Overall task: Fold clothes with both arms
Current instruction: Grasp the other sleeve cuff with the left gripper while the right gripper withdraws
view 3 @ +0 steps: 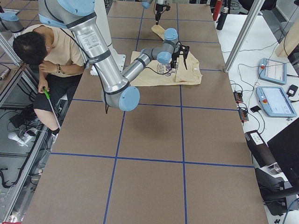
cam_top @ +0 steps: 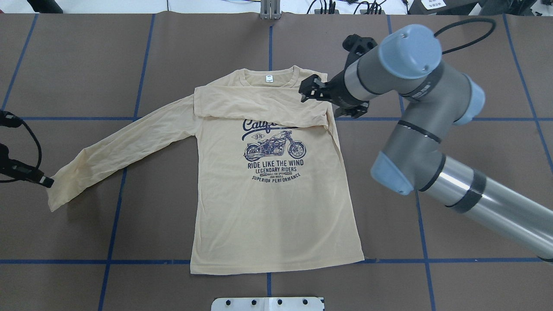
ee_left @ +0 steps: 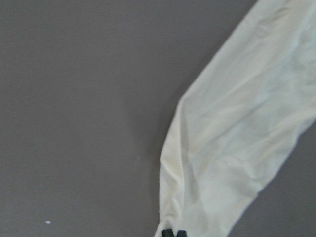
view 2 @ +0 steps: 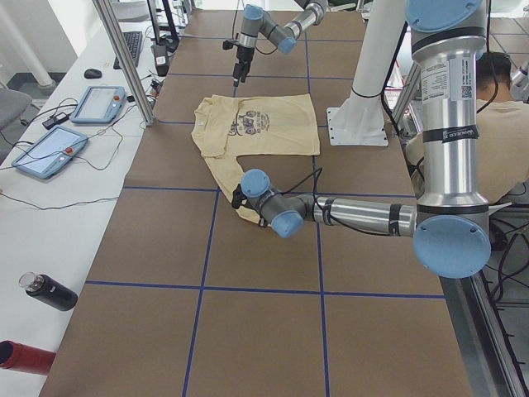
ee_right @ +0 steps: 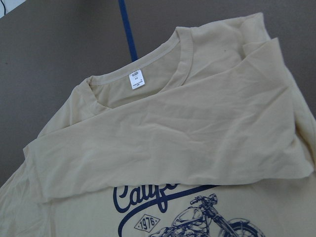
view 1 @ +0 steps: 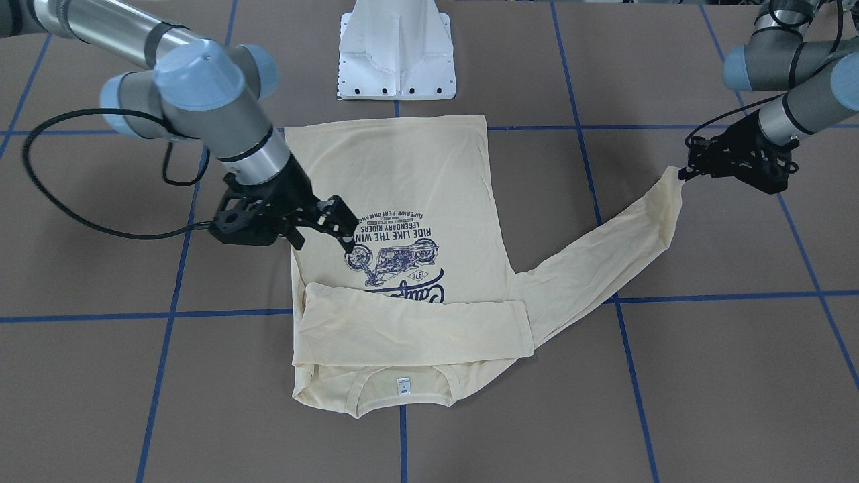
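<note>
The cream-yellow shirt [cam_top: 268,216] lies flat on the table, print up, its neck label [cam_top: 269,78] on the side away from the robot. One sleeve [cam_top: 259,106] is folded across the chest, over the top of the "California" print. My right gripper [cam_top: 303,90] hovers open and empty over that sleeve's shoulder end; in the front view it [view 1: 347,228] is left of the print. The other sleeve [cam_top: 125,147] stretches out to my left. My left gripper [cam_top: 47,182] is shut on its cuff, as the left wrist view [ee_left: 174,232] shows.
The white pedestal base [view 1: 397,54] stands just behind the shirt's hem. The brown table [view 1: 671,402] carries blue tape lines. A seated person [view 3: 42,56] is beside the robot. Tablets [view 2: 99,103] and bottles [view 2: 50,291] lie on the side bench.
</note>
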Robot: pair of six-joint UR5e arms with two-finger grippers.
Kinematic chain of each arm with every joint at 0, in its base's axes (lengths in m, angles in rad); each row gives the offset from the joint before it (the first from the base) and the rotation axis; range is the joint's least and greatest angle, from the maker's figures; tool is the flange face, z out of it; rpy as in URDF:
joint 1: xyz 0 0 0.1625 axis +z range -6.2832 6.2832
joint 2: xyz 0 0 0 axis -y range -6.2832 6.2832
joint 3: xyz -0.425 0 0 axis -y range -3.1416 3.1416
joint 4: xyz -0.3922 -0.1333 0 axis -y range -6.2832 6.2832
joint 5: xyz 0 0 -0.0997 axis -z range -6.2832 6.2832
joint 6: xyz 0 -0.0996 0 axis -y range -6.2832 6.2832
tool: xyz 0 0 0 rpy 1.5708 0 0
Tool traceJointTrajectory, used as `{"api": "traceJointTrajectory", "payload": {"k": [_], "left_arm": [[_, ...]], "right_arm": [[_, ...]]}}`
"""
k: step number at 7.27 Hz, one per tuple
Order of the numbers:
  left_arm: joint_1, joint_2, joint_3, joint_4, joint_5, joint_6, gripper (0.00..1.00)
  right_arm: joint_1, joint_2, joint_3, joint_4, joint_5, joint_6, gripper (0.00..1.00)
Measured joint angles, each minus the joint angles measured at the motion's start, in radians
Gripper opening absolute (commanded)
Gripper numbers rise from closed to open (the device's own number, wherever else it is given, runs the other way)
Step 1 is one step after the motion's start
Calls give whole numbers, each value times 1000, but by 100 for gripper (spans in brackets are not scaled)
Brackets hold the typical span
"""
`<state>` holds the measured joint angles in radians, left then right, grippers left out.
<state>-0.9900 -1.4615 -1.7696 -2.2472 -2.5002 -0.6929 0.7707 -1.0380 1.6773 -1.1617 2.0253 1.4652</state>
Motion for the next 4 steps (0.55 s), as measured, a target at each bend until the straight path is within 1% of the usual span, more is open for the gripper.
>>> {"api": "traceJointTrajectory", "payload": {"k": [1, 2, 3, 4], "left_arm": [[8, -50, -54, 7, -7, -148, 0], [38, -151, -71, 18, 1, -324, 0], [96, -290, -59, 63, 51, -498, 0], [166, -453, -21, 138, 159, -668, 0]], "right_arm": [[55, -74, 22, 3, 50, -69, 99], [102, -143, 29, 5, 73, -157, 99], [141, -200, 30, 5, 80, -243, 99], [169, -250, 28, 5, 79, -307, 98]]}}
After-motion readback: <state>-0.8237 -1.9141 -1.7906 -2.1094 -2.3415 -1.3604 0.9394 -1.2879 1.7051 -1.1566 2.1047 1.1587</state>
